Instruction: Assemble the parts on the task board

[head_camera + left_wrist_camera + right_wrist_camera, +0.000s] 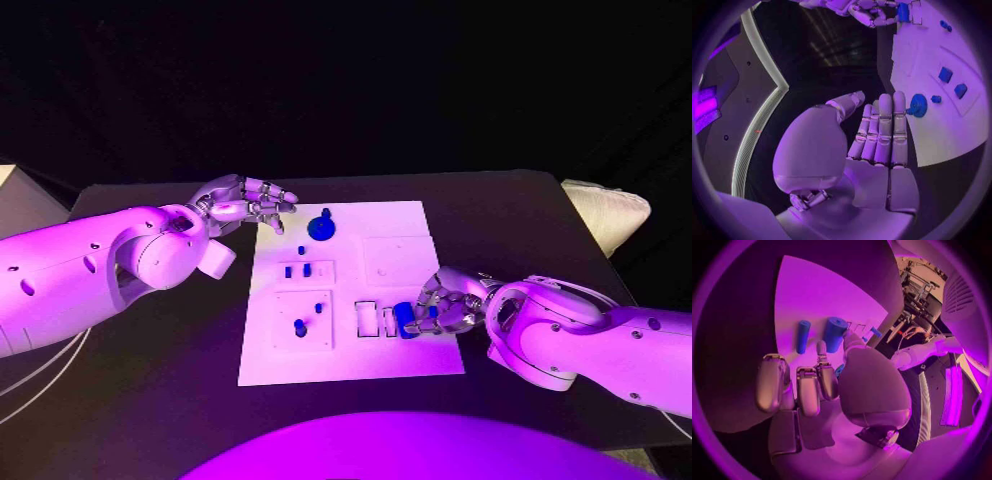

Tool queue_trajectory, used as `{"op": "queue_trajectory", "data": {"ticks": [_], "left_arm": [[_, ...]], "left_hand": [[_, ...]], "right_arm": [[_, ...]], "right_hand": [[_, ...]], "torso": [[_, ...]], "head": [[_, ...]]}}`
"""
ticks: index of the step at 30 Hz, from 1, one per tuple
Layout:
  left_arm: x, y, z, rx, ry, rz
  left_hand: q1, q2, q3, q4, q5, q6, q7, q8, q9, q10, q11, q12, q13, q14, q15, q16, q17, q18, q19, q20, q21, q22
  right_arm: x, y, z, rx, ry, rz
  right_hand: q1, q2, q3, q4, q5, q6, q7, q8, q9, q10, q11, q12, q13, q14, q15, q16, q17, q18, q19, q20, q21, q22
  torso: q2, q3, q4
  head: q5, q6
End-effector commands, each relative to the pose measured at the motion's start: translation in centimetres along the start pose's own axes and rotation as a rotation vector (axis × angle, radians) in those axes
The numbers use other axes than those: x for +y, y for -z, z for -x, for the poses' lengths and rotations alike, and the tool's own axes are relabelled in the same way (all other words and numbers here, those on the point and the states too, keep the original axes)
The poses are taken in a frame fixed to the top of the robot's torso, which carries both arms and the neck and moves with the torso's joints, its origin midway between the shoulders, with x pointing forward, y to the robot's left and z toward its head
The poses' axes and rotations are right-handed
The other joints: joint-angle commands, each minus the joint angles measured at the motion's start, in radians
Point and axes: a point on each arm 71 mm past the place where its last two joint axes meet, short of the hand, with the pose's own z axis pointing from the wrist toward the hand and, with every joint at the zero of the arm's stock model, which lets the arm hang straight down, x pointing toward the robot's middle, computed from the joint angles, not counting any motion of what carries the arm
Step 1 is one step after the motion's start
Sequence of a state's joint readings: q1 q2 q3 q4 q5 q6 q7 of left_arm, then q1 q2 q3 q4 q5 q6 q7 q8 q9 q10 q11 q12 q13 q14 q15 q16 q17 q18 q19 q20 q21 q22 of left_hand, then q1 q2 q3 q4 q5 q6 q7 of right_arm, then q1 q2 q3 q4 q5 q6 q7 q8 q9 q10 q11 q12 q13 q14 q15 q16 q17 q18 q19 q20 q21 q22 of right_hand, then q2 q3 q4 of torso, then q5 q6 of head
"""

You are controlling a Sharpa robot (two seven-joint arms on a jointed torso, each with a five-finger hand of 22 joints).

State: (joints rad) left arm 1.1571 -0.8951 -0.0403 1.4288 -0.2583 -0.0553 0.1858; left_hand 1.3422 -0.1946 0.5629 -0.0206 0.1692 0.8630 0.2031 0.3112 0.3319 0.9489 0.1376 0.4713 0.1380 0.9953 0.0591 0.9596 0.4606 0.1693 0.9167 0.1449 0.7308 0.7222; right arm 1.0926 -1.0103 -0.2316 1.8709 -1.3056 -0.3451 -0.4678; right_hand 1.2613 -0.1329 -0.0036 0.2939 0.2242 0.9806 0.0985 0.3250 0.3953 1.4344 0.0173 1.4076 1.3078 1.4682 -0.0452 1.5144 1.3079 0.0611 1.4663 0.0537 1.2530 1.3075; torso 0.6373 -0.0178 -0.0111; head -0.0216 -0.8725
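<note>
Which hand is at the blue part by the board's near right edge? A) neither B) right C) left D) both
B: in the head view the right hand has its fingers around a blue part at the task board's near right edge, while the left hand hovers off the far left corner, holding nothing.

Right hand: its fingers cover part of a blue part at the task board near edge; whether they grip it cannot be told. Small blue parts mid-board: shapes too small to tell. Both arms cut off by the picture's edges.
</note>
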Motion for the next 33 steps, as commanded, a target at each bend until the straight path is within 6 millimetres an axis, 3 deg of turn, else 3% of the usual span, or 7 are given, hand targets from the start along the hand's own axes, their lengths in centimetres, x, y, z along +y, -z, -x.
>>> {"op": "queue_trajectory", "data": {"ticks": [1, 7, 17, 19, 22, 26, 33], "left_arm": [[-0.1, 0.0, -0.2, 0.015, 0.009, -0.006], [-0.1, 0.0, -0.3, 0.018, 0.010, -0.005], [-0.1, 0.0, -0.3, 0.019, 0.010, -0.003], [-0.1, 0.0, -0.3, 0.020, 0.010, -0.002], [-0.1, 0.0, -0.3, 0.020, 0.010, 0.000], [-0.1, 0.1, -0.3, 0.020, 0.010, 0.001], [-0.1, 0.0, -0.3, 0.021, 0.011, 0.003]], "left_hand": [[-0.001, 0.009, -0.005, 0.002, -0.001, -0.006, 0.002, 0.006, -0.001, -0.006, -0.002, 0.007, -0.001, -0.005, 0.004, -0.003, -0.002, 0.013, 0.000, 0.009, -0.005, -0.001], [-0.001, 0.009, -0.005, 0.002, -0.001, -0.006, 0.002, 0.006, -0.001, -0.006, -0.002, 0.007, -0.001, -0.005, 0.004, -0.003, -0.002, 0.013, 0.000, 0.009, -0.005, -0.001], [-0.001, 0.009, -0.005, 0.002, -0.001, -0.006, 0.002, 0.006, -0.001, -0.006, -0.002, 0.007, -0.001, -0.005, 0.004, -0.003, -0.002, 0.013, 0.000, 0.009, -0.005, -0.001], [-0.001, 0.009, -0.005, 0.002, -0.001, -0.006, 0.002, 0.006, -0.001, -0.006, -0.002, 0.007, -0.001, -0.005, 0.004, -0.003, -0.002, 0.013, 0.000, 0.009, -0.005, -0.001], [-0.001, 0.009, -0.005, 0.002, -0.001, -0.006, 0.002, 0.006, -0.001, -0.006, -0.002, 0.007, -0.001, -0.005, 0.004, -0.003, -0.002, 0.013, 0.000, 0.009, -0.005, -0.001], [-0.003, 0.010, -0.006, 0.005, -0.001, -0.007, 0.002, 0.007, -0.002, -0.007, -0.002, 0.008, -0.002, -0.005, 0.004, -0.002, -0.001, 0.013, 0.000, 0.010, -0.006, -0.002], [-0.003, 0.010, -0.006, 0.005, -0.001, -0.007, 0.002, 0.007, -0.002, -0.007, -0.002, 0.008, -0.002, -0.005, 0.004, -0.002, -0.001, 0.013, 0.000, 0.010, -0.006, -0.002]], "right_arm": [[-0.2, -0.4, -0.3, 0.021, 0.045, -0.020], [-0.1, -0.9, -1.0, 0.037, 0.051, -0.029], [0.2, -1.5, -1.6, 0.061, 0.059, -0.032], [0.2, -1.6, -1.8, 0.061, 0.058, -0.033], [0.2, -1.6, -1.9, 0.050, 0.049, -0.031], [0.3, -1.6, -1.8, 0.023, 0.024, -0.030], [0.2, -1.1, -1.5, -0.010, -0.088, -0.046]], "right_hand": [[-0.041, -0.001, -0.032, 0.001, 0.007, 0.004, 0.002, 0.002, -0.003, 0.003, 0.005, -0.004, 0.063, 0.074, -0.004, 0.004, 0.136, -0.010, 0.060, -0.003, 0.003, 0.186], [-0.097, 0.013, -0.087, 0.002, 0.007, 0.002, 0.003, 0.002, -0.005, 0.003, 0.005, -0.007, 0.068, 0.074, -0.003, 0.004, 0.139, -0.010, 0.060, -0.002, 0.001, 0.189], [-0.086, 0.022, -0.094, -0.001, 0.026, 0.001, 0.003, 0.002, -0.006, 0.004, 0.005, -0.007, 0.072, 0.076, -0.003, 0.007, 0.148, -0.011, 0.060, -0.001, 0.008, 0.192], [-0.075, 0.028, -0.097, -0.001, 0.045, 0.001, 0.003, 0.003, -0.007, 0.005, 0.005, -0.007, 0.075, 0.077, -0.003, 0.008, 0.151, -0.011, 0.060, -0.001, 0.009, 0.193], [-0.050, 0.042, -0.099, -0.003, 0.104, 0.002, 0.002, 0.004, -0.008, 0.008, 0.005, -0.007, 0.080, 0.077, -0.003, 0.009, 0.155, -0.012, 0.061, -0.001, 0.016, 0.196], [-0.014, 0.066, -0.084, -0.006, 0.131, 0.008, 0.000, 0.006, -0.010, 0.015, 0.003, -0.001, 0.091, 0.081, -0.005, 0.015, 0.170, -0.015, 0.064, -0.003, 0.035, 0.201], [0.035, 0.064, -0.057, -0.005, 0.223, 0.021, -0.005, 0.004, -0.018, 0.024, -0.003, 0.005, 0.105, 0.085, -0.009, 0.023, 0.188, -0.019, 0.069, -0.007, 0.063, 0.208]], "torso": [[-0.001, -0.0017, -0.0003], [0.000, -0.0013, 0.0004], [-0.001, -0.0018, -0.0001], [-0.001, -0.0014, 0.0002], [-0.001, -0.0005, -0.0001], [-0.001, -0.0007, -0.0010], [-0.002, -0.0005, -0.0008]], "head": [[0.002, 0.000], [0.002, 0.000], [0.002, 0.000], [0.003, 0.000], [0.004, 0.000], [0.004, 0.000], [0.005, 0.000]]}}
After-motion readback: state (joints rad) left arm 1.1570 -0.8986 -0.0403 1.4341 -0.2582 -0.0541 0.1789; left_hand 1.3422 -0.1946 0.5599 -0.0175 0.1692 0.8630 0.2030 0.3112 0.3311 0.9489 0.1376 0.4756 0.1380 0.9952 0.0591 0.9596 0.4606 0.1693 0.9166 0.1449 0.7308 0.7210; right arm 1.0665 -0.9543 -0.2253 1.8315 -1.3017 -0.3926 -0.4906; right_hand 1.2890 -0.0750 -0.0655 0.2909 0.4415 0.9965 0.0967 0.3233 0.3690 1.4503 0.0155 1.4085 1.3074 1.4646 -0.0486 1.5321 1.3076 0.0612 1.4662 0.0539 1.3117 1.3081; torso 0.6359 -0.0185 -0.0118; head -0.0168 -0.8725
